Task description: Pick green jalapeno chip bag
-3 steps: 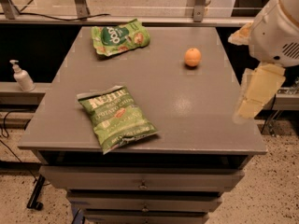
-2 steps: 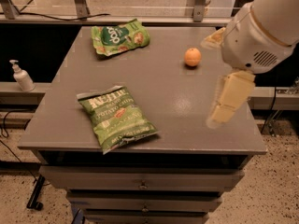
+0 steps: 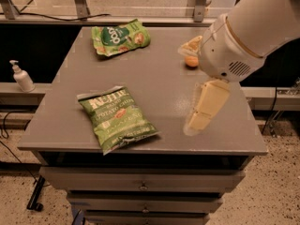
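The green jalapeno chip bag [image 3: 117, 117], light green with white "Kettle" lettering, lies flat on the front left of the grey table [image 3: 159, 83]. My gripper [image 3: 191, 86] hangs over the right half of the table, well to the right of the bag and apart from it. Its cream fingers [image 3: 206, 104] are spread and hold nothing. The big white arm body fills the upper right and hides the table's right rear corner.
A second green bag with a dark round logo [image 3: 120, 37] lies at the table's back left. A small orange fruit [image 3: 190, 62] sits at the back right, partly behind my arm. A white pump bottle [image 3: 21, 77] stands on a ledge to the left. Drawers [image 3: 140, 186] are below the tabletop.
My arm and gripper have swung leftward from the table's right edge to over its right half, nearer the chip bag. The bags and the orange have not moved.
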Robot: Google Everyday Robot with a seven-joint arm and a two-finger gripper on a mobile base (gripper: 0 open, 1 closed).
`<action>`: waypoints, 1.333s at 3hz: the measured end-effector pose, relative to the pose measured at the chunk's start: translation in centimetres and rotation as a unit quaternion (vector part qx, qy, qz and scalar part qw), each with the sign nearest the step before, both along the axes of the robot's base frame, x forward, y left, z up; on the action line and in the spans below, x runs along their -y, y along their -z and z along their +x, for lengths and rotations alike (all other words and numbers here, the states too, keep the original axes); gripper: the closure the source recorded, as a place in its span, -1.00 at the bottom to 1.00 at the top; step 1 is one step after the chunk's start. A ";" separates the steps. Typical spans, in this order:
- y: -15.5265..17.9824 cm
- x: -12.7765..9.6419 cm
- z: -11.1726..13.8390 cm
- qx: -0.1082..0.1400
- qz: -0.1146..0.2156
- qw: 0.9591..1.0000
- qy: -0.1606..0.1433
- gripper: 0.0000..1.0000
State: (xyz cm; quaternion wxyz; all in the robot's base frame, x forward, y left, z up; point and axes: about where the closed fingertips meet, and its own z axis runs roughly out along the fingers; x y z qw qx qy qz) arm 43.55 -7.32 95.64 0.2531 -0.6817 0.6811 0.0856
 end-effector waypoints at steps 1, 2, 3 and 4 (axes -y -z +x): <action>1.2 -1.0 0.6 0.001 0.035 0.999 0.004 -1.00; 4.0 -4.0 2.0 0.002 0.095 0.996 -0.005 -1.00; 6.8 -7.2 4.2 -0.009 0.161 0.987 0.001 -1.00; 9.2 -10.3 5.0 -0.046 0.210 0.977 0.018 -1.00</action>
